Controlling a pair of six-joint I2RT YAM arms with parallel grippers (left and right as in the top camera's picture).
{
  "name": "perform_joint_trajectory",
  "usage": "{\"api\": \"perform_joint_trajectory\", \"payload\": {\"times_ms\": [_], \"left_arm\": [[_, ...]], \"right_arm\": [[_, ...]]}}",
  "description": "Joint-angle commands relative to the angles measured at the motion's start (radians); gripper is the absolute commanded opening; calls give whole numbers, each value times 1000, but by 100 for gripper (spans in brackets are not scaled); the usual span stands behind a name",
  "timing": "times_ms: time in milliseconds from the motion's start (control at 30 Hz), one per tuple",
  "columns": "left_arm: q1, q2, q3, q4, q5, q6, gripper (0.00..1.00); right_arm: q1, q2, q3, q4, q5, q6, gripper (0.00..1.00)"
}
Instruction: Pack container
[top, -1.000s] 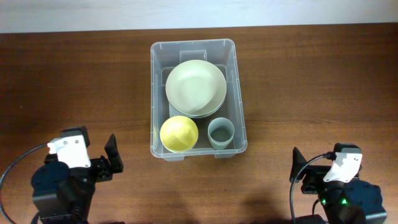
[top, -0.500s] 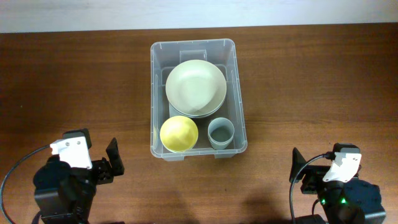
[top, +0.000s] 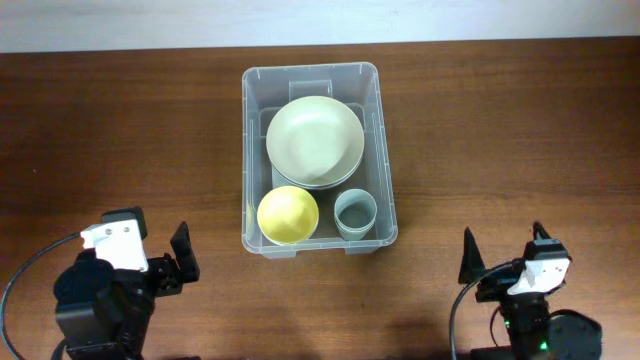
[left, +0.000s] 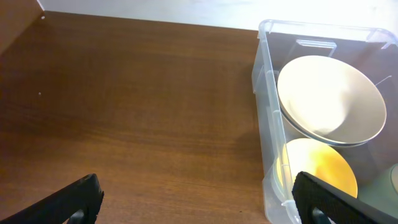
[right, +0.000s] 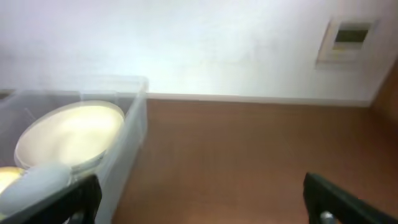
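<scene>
Both jaws wide open, holding nothing. The container (top: 311, 67) ahead of them looks packed; I'd steer clear of its rim.

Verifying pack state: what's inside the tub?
The tub holds a pale green bowl, a yellow bowl and a grey cup. A second rim peeks out under the green bowl; whatever else lies beneath is covered.
</scene>
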Motion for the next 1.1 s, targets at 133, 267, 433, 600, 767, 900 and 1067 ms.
{"api": "perform_joint_trajectory", "payload": {"times_ms": [133,267,433,600,767,900,1067], "left_arm": [[3,-3,-9,-1,11,16,100],[3,-3,-9,-1,11,16,100],[3,-3,-9,-1,11,16,100],[3,-3,-9,-1,11,16,100],[3,-3,-9,-1,11,16,100],[3,-3,-9,-1,11,16,100],[3,-3,-9,-1,11,16,100]], "right_arm": [[-73,-45,-237,337,-70,-39,99],[-90,-45,-357,533,-70,-40,99],[-93,-45,-439,636,-57,-60,99],[-93,-45,-439,496,-5,-53,99],[-91,-45,-439,428,-16,-24,99],[-91,-45,-439,428,-12,-24,99],[-91,-45,-439,428,-12,-24,99]]}}
